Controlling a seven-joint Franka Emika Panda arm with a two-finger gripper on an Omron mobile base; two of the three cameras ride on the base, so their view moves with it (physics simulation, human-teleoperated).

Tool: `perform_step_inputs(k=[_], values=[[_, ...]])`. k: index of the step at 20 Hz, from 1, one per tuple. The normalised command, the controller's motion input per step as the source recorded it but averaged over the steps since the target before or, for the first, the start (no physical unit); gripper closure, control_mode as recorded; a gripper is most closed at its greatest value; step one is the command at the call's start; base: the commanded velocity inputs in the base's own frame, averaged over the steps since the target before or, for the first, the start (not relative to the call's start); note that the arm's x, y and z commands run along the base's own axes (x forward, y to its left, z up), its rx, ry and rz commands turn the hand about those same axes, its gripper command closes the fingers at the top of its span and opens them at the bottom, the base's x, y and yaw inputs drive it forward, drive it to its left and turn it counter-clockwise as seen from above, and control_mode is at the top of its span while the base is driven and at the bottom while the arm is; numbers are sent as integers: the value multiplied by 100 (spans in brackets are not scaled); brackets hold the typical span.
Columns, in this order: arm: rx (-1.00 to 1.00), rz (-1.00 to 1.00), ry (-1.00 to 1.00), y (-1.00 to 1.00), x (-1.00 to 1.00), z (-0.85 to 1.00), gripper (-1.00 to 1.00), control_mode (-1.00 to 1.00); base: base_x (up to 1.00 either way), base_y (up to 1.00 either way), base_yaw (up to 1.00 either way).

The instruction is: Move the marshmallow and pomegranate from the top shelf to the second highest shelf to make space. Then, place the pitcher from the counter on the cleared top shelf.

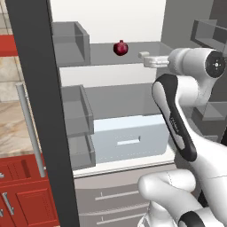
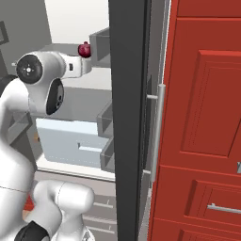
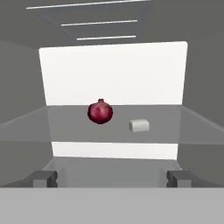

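The dark red pomegranate [image 3: 100,112] [image 1: 120,48] [image 2: 84,49] stands on the translucent top shelf [image 3: 65,127] [image 1: 102,56]. The small off-white marshmallow [image 3: 139,125] [image 1: 142,55] lies just to its right, a little nearer the shelf's front edge. My gripper [image 3: 112,178] [image 1: 151,62] hangs open in front of that edge, facing both, short of them and with nothing between its fingers. The grey second highest shelf [image 1: 124,99] lies one level down. A strip of the beige counter [image 1: 8,131] shows at the far left. The pitcher is out of view.
Grey door bins [image 1: 71,42] [image 1: 76,111] hang on the open fridge door [image 1: 40,111] to the left. A white drawer [image 1: 128,138] sits below the shelves. The dark door edge [image 2: 127,117] and red cabinets [image 2: 202,117] close off the right.
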Motion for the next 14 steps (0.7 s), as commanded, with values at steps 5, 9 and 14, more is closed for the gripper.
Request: perform_step_inputs(k=[5, 9, 14], values=[[0, 0, 2, 7, 2, 12, -100, -100, 0, 0, 0], [0, 0, 0, 13, 15, 0, -100, -100, 0, 0, 0], [-4, 0, 4, 24, 31, 0, -100, -100, 0, 0, 0]])
